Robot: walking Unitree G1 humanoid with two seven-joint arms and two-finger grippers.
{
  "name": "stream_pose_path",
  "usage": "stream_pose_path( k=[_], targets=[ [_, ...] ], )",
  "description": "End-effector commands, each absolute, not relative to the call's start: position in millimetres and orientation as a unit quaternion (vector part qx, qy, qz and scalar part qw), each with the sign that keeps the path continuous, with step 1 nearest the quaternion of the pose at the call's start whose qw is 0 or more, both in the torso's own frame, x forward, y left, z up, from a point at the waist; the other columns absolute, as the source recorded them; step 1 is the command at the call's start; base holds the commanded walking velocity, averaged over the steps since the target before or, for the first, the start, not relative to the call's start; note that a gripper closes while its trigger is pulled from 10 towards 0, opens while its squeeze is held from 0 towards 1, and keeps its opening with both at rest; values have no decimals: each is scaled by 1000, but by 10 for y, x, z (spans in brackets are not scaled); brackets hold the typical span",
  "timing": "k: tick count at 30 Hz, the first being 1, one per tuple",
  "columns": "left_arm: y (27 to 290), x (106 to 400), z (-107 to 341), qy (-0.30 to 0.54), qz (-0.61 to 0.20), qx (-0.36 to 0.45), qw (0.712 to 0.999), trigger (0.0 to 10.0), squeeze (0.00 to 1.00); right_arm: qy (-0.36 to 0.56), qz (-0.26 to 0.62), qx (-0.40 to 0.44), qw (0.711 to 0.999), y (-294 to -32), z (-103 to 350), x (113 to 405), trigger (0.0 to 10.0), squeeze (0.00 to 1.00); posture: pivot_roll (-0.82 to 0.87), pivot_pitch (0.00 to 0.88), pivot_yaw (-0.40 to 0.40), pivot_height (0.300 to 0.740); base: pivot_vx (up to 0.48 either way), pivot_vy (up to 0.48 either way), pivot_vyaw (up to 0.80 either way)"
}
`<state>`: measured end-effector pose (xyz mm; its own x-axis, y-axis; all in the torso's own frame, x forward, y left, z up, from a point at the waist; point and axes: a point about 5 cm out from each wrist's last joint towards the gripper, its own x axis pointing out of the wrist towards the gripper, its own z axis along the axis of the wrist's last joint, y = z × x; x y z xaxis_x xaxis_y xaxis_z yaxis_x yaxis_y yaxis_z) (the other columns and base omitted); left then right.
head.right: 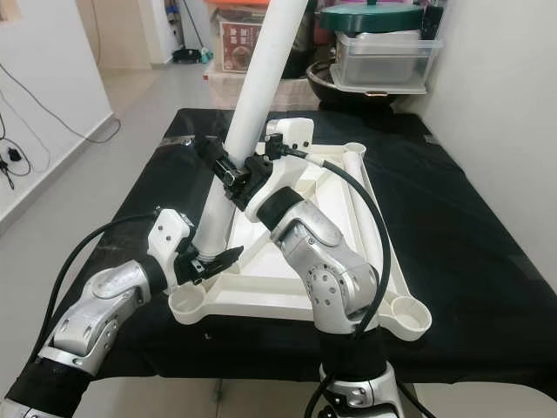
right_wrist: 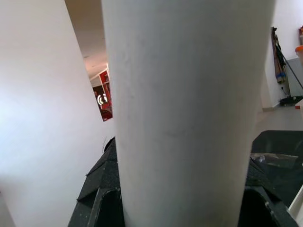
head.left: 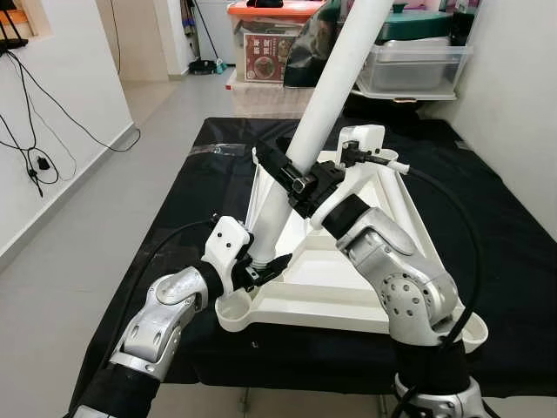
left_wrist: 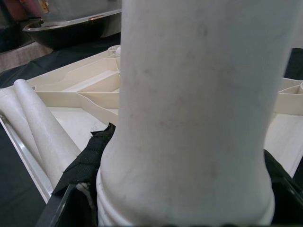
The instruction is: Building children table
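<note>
A white rectangular tabletop (head.left: pixel 348 313) lies upside down on a black-covered surface (head.left: pixel 505 261). A long white table leg (head.left: pixel 335 87) stands tilted over it, leaning away toward the back right. Its lower end is close above the tabletop's left side, just behind the round front-left corner socket (head.left: pixel 231 311). My left gripper (head.left: pixel 261 266) is shut on the leg's ridged bottom end (left_wrist: pixel 189 198). Higher up, my right gripper (head.left: pixel 296 178) is shut around the middle of the leg (right_wrist: pixel 184 118). Two more white legs (left_wrist: pixel 38 127) lie inside the tabletop along one edge.
Plastic storage boxes (head.left: pixel 409 61) and an orange-lidded bin (head.left: pixel 270 35) stand behind the black surface. A white wall runs along the right. On the left are bare grey floor (head.left: pixel 113 200) and cables (head.left: pixel 35 161) hanging on the wall.
</note>
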<state>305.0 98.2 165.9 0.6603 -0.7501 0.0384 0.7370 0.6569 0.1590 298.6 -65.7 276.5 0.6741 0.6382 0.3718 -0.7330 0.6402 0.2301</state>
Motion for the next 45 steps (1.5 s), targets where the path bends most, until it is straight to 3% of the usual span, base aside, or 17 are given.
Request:
stream_pose_path(
  k=[1, 2, 3, 4, 5, 10, 11, 20, 21, 22, 23, 28, 30, 32, 34, 35, 45],
  targets=[
    [943, 3019, 1755, -76, -422, 62, 901, 0, 0, -114, 398, 186, 891, -609, 2716, 2973, 10000, 0, -30, 0, -13, 740, 0, 0, 0],
    [941, 2980, 1754, -74, -439, 72, 892, 3490, 0, -114, 404, 189, 888, -639, 2715, 2975, 10000, 1000, -31, 0, -13, 740, 0, 0, 0],
    [953, 2925, 1763, -70, -461, 76, 881, 8157, 0, -116, 415, 191, 882, -675, 2717, 2969, 10000, 1000, -28, 0, -15, 740, 0, 0, 0],
    [953, 2925, 1763, -70, -461, 76, 881, 8157, 0, -116, 415, 191, 882, -675, 2717, 2969, 10000, 1000, -28, 0, -15, 740, 0, 0, 0],
    [976, 2852, 1778, -66, -487, 80, 867, 10000, 0, -120, 429, 191, 875, -717, 2732, 2956, 10000, 1000, -24, 0, -16, 740, 0, 0, 0],
    [1027, 2721, 1800, -59, -528, 88, 843, 10000, 0, -122, 459, 187, 860, -774, 2755, 2926, 10000, 1000, -24, 0, -16, 740, 0, 0, 0],
    [1055, 2667, 1804, -53, -542, 93, 833, 10000, 0, -122, 481, 175, 850, -795, 2759, 2896, 10000, 0, -19, 0, -19, 740, 0, 0, 0],
    [1293, 2452, 1678, 4, -580, 135, 803, 10000, 0, -114, 617, 144, 766, -878, 2764, 2625, 10000, 0, -12, 0, -27, 740, 0, 0, 0],
    [1307, 2449, 1679, 8, -579, 134, 804, 10000, 0, -109, 630, 151, 754, -876, 2755, 2589, 8235, 0, -11, 0, -31, 740, 0, 0, 0],
    [1307, 2449, 1679, 8, -579, 134, 804, 10000, 0, -109, 630, 151, 754, -876, 2755, 2589, 8235, 0, -11, 0, -31, 740, 0, 0, 0],
    [1299, 2450, 1684, 9, -579, 128, 805, 10000, 0, -101, 641, 155, 745, -854, 2722, 2549, 5725, 0, -11, 0, -33, 740, 0, 0, 0],
    [1229, 2463, 1682, 6, -583, 118, 804, 10000, 0, -90, 655, 158, 733, -793, 2665, 2503, 4039, 0, -15, 0, -31, 740, 0, 0, 0],
    [1217, 2465, 1684, 5, -584, 116, 803, 10000, 0, -88, 657, 159, 732, -786, 2653, 2499, 4392, 0, -18, 0, -29, 740, 0, 0, 0],
    [1186, 2487, 1685, 2, -587, 114, 801, 10000, 0, -82, 658, 165, 730, -754, 2617, 2487, 7490, 0, -19, 0, -27, 740, 0, 0, 0],
    [1178, 2493, 1684, 2, -588, 114, 800, 10000, 0, -80, 660, 166, 729, -749, 2607, 2482, 7490, 0, -19, 0, -27, 740, 0, 0, 0],
    [1152, 2507, 1675, 2, -592, 115, 798, 10000, 0, -79, 659, 169, 729, -721, 2591, 2474, 10000, 0, -24, 0, -23, 740, 0, 0, 0],
    [1069, 2499, 1621, 7, -610, 111, 785, 10000, 0, -83, 651, 178, 734, -664, 2568, 2479, 9059, 0, -26, 0, -16, 740, 0, 0, 0]
  ],
)
